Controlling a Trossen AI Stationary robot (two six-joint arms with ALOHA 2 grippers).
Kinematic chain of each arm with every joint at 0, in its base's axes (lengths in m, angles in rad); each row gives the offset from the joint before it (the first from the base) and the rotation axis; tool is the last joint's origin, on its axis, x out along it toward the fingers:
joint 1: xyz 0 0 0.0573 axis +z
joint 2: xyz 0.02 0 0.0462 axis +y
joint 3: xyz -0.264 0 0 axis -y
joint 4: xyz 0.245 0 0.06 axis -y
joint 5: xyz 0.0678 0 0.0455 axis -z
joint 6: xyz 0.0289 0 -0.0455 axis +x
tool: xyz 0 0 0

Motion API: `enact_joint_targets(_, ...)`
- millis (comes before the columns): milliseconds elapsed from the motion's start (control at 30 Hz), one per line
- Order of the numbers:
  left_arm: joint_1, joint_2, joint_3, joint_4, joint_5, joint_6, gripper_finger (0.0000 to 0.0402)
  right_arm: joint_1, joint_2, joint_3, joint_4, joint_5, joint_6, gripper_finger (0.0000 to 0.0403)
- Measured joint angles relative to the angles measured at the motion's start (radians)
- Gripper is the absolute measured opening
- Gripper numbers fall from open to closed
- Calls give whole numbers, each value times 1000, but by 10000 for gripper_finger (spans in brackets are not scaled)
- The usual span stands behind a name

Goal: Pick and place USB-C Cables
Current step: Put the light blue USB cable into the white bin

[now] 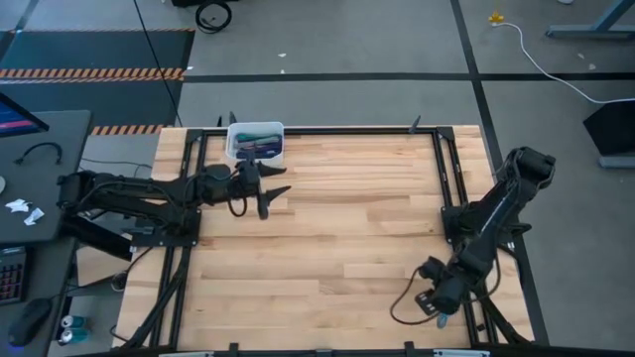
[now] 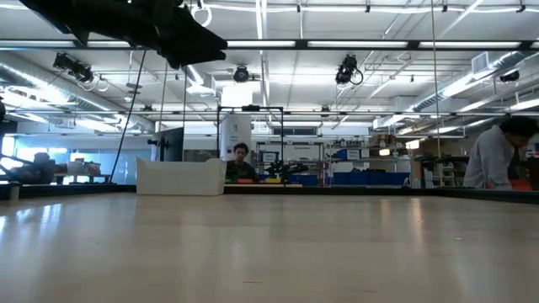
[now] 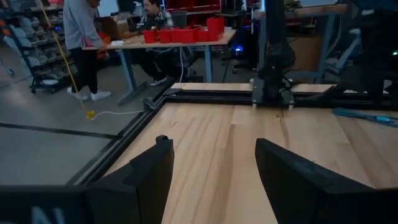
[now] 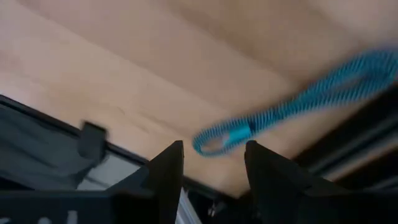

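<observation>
Reaching in from the left edge of the table (image 1: 327, 238): left gripper (image 1: 270, 188), fingers (image 3: 146, 177) spread apart and holding nothing, hovering over bare wood just beside a white bin (image 1: 256, 142). Sitting at the far edge of the table, that bin, with several USB-C cables (image 1: 260, 146) bundled inside, green, teal and darker ones lying mostly along the bin's long side; exact count impossible to tell. Seen in the low view as a plain white box (image 2: 180, 177), contents hidden behind its wall. Farther right, low at the near right corner: right gripper (image 1: 434, 299), fingers (image 4: 163, 171) parted, clasping nothing. Just ahead of those fingers in the right wrist view, 1 teal cable (image 4: 292, 106), lying on the wood near the table's edge, looped end nearest the gripper, long axis running diagonally away from it. Beyond the table, people at a desk with red bins (image 3: 186, 32).
</observation>
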State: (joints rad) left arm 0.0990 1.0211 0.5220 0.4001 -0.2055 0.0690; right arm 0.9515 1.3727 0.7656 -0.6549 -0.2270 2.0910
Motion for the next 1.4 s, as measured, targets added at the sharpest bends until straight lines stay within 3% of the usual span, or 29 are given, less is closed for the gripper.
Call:
enact_joint_targets(200,-10,0,0,-1,-4,26,231,81,-5,-118,166,-46,197,218)
enact_joint_targets(333,-10,0,0,-2,-4,27,231,87,-5,-155,163,-77,245,244)
enact_joint_targets(533,-10,0,0,-6,-4,17,231,78,-3,-168,141,-55,248,234)
enact_joint_targets(733,-10,0,0,-7,-4,-5,231,81,3,-176,118,7,164,201)
enact_joint_targets(967,-10,0,0,-6,-4,-6,231,79,23,-175,128,-9,140,187)
enact_joint_targets(1100,-10,0,0,-6,-4,-6,231,62,88,-168,165,-74,68,186)
enact_joint_targets(1233,-10,0,0,-6,-4,-6,231,20,153,-114,93,-97,-49,184)
enact_joint_targets(1400,-10,1,0,-5,-4,-7,231,-44,193,-42,136,75,-202,180)
